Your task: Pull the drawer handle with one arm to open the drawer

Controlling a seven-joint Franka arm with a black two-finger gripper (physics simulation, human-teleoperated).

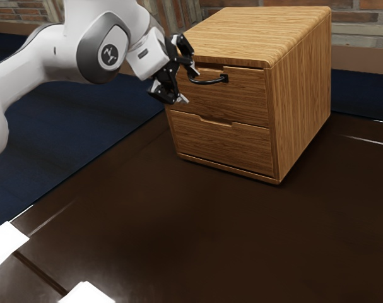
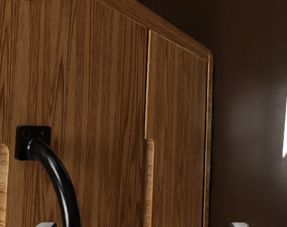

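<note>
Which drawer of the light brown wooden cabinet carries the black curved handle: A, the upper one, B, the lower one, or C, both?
A: the black curved handle is fixed to the upper drawer front of the light brown wooden cabinet, while the lower drawer front shows no handle.

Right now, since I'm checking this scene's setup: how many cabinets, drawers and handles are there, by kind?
Wooden cabinet: 1
Drawers: 2 (upper drawer, lower drawer)
Black handle: 1, on the upper drawer
Total: 4
</note>
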